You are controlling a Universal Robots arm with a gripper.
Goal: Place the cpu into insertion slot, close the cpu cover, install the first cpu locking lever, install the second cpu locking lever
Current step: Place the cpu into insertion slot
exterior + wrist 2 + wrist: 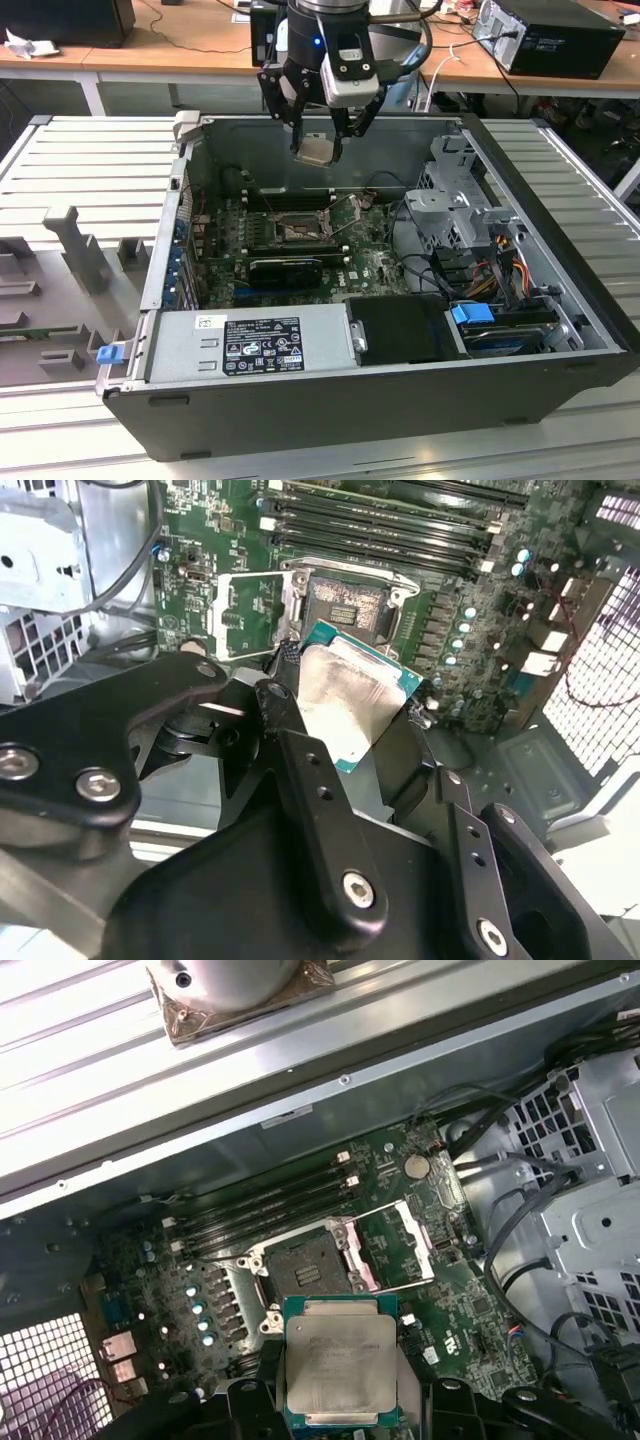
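Nearest in the exterior view lies an open desktop computer case [330, 410] on its side on a ribbed grey tabletop [90, 160], with a grey moulded tray [60, 270] beside it on the exterior view's left. Along the case's near wall sit the labelled power supply [250, 345] and a black box [400, 330], with a blue latch [472, 313] and bundled cables toward the exterior view's right. Beyond them the green motherboard [370, 265] covers the case floor, a long black card [285, 268] standing across it just in front of the cpu socket [297, 228]. In the first wrist view the socket [300, 1265] is bare and uncovered, and the cpu cover [421, 1241] is swung open, lying back beside it with the board showing through its square opening. Rows of memory slots [270, 1200] run just past the socket and a coin battery [417, 1167] sits near the cover's far corner. A metal drive cage [450, 200] with loose black wires crowds the socket's side on the exterior view's right. The pincer [319, 138] hangs over the open case, well clear of the board, clenched on the cpu [316, 152]; in both wrist views the cpu [350, 700] [338, 1360] sits flat between the black fingers [310, 780], its dull metal top facing the cameras and its green edge showing. Farthest back, a wooden desk [200, 40] carries another computer [560, 35] and cables.
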